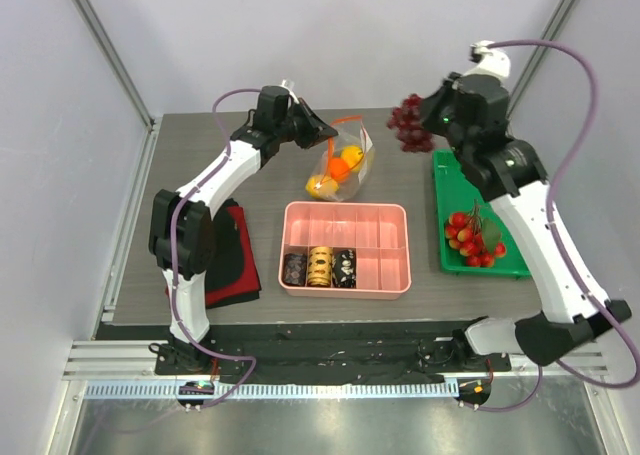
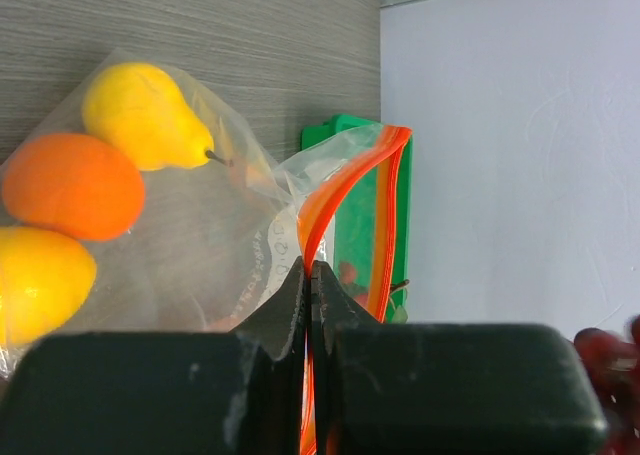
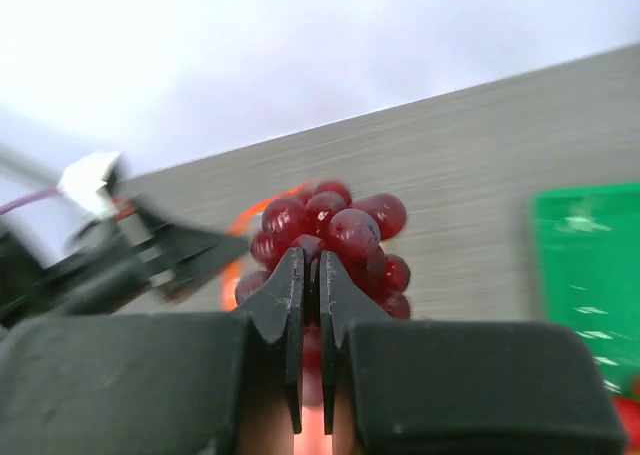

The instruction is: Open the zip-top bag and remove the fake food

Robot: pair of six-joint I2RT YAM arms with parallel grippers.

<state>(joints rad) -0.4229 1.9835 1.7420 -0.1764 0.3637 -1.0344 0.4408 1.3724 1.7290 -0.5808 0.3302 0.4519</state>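
Two grips to note. Your left gripper (image 2: 310, 270) is fully closed on a thin fold of the zip-top bag (image 1: 345, 165), pinching the red-orange zip strip (image 2: 385, 205) itself. The bag hangs from that pinch toward the middle of the table's far edge. Its lower end appears to rest on the table, though contact cannot be confirmed. Held this way, the mouth stays raised and gaping on the side facing the other arm, which looks like the reason for the hold. Your right gripper (image 3: 311, 260) is nearly closed, its jaws clamped on the grape bunch (image 3: 335, 225). The bunch is in the air, clear of the bag mouth, near the table's far right corner and beside the far end of the green tray (image 1: 447, 185). That tray lies along the right edge and holds a red cherry cluster (image 1: 472, 237), so it is probably the drop spot. Three pieces lie inside the bag: a yellow pear (image 2: 145, 115), an orange (image 2: 72, 185) and another yellow fruit (image 2: 40, 280). Judgement: extraction is under way and not yet finished. The pink tray (image 1: 345, 207) with patterned cylinders (image 1: 319, 267) sits mid-table toward the near edge.
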